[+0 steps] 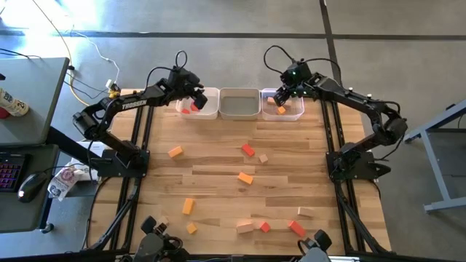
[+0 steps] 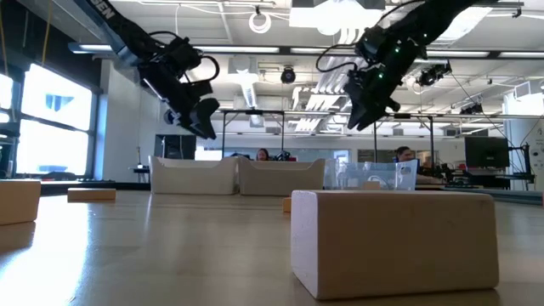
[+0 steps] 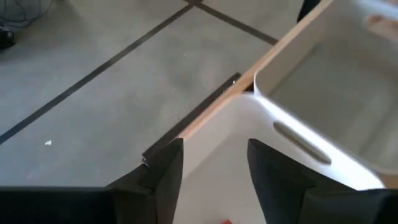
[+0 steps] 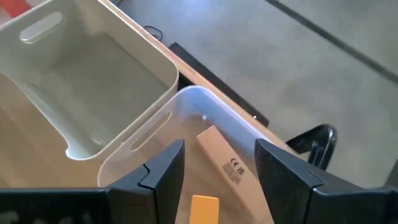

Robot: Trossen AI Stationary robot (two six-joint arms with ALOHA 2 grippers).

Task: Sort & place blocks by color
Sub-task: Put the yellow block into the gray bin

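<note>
Three bins stand in a row at the table's (image 1: 218, 182) far edge. The left gripper (image 1: 198, 98) hangs over the left bin (image 1: 207, 109), its fingers (image 3: 166, 180) apart with nothing between them; a red block (image 1: 186, 110) lies in that bin. The left arm (image 1: 131, 105) bears white lettering reading "TROSSEN". The right gripper (image 1: 280, 93) hangs over the right, clear bin (image 1: 291, 113), fingers (image 4: 168, 174) likewise parted and empty, with an orange block (image 4: 204, 208) below them on the bin floor. A pale block with a "CE" mark (image 4: 231, 167) lies in that bin too; its other print is too small to read. The middle bin (image 1: 240, 110) holds nothing that can be seen. The other blocks lie scattered across the table: orange ones (image 1: 175, 151), red ones (image 1: 248, 150) and pale ones (image 1: 245, 228), mostly toward the middle and the near edge. One pale block (image 2: 395, 242) sits close before the low camera.
</note>
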